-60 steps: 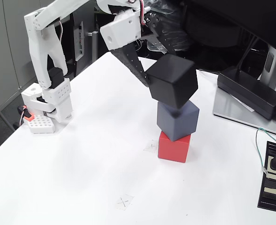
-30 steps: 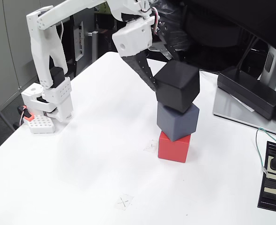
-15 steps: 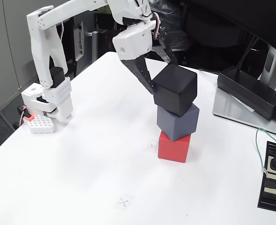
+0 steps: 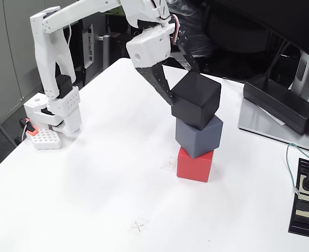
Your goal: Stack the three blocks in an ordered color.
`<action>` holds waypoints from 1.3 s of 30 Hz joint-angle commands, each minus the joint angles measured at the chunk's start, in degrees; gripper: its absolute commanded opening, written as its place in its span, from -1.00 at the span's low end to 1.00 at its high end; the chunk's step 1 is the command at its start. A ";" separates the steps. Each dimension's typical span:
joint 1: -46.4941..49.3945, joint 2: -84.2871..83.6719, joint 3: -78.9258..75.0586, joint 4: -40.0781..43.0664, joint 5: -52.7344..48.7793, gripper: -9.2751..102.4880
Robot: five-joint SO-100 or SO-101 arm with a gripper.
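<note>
Seemingly at the last placement, the jaws open around the black cube (image 4: pixel 196 101), resting it slightly tilted atop the slate grey cube (image 4: pixel 199 136), which sits skewed on the red cube (image 4: pixel 195 164) on the white table (image 4: pixel 91 178), likely to let the black cube go

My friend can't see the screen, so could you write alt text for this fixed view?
A white robot arm's gripper is opening around a tilted black cube atop a grey cube, which sits on a red cube, forming a stack on a white table. A black power brick lies at right.
</note>
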 commanded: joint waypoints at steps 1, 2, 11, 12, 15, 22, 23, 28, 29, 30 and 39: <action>0.53 0.18 -0.26 -0.88 -0.35 -0.29; 0.53 0.26 -0.26 -0.88 -0.35 -0.29; 0.53 0.70 -0.62 -0.88 -0.35 -0.29; 0.53 0.79 -0.97 -0.88 -0.09 -0.29; 0.53 1.23 -1.23 -0.88 -0.09 -0.29; 0.53 8.88 -1.14 -0.88 0.09 -0.29; 0.53 10.46 -1.14 -0.88 0.09 -0.29; 0.53 18.46 -0.09 -0.09 0.44 -0.30; 0.53 19.69 -0.09 -0.09 1.14 -0.32; 0.53 20.83 -0.09 -0.09 2.37 -0.34; 0.44 23.47 0.53 -0.09 26.63 -0.74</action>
